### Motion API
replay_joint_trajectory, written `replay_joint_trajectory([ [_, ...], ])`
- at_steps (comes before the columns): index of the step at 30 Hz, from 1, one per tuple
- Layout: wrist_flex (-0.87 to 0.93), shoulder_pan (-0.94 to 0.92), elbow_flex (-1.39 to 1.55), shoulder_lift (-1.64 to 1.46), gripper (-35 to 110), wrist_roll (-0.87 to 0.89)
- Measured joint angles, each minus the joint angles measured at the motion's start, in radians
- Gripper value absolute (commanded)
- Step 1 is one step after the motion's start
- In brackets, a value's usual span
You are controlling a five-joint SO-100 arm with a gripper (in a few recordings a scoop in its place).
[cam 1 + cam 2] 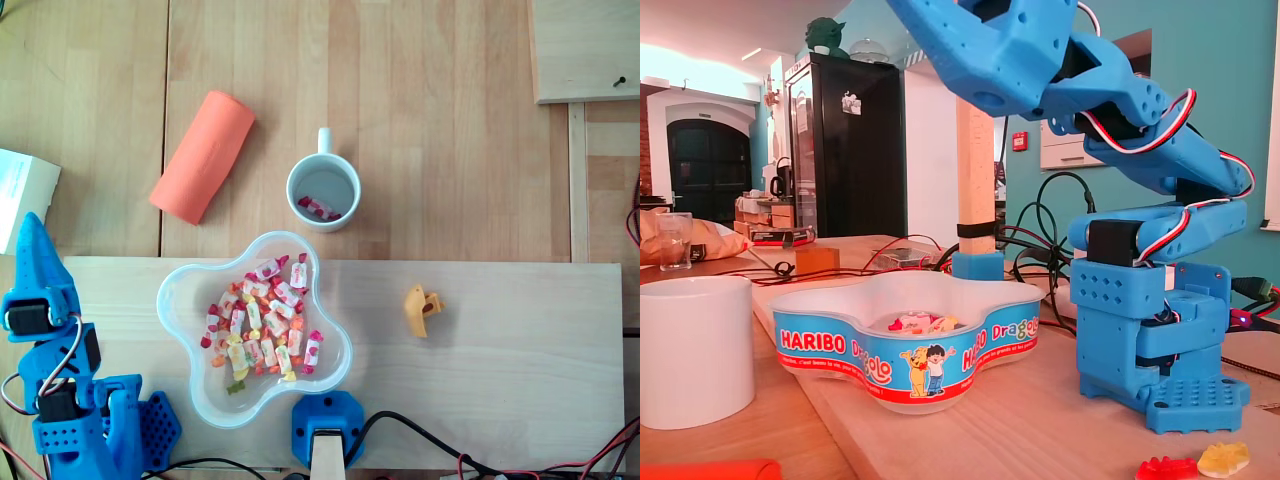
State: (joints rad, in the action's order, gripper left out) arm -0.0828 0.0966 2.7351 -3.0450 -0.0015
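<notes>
Blue end effector [35,255]: hanging clear, spread or pressed impossible to tell. White ceramic mug [296,182], far off: holding two wrapped sweets [320,208]. Clear flower-shaped plastic bowl [176,292], nearer: holding most of the rest.

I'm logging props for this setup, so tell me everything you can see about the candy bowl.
The bowl is translucent white plastic with a wavy, flower-like rim; the fixed view shows a blue and red Haribo band with cartoon figures on its wall. It stands upright on the wooden board, holding wrapped candies heaped at its middle. A white mug stands close by its rim.
</notes>
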Motion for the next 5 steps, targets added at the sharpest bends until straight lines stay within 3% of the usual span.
replay_joint_trajectory([
  [5, -0.002, 0.0, 0.0, 0.0, -1, 0.0],
])
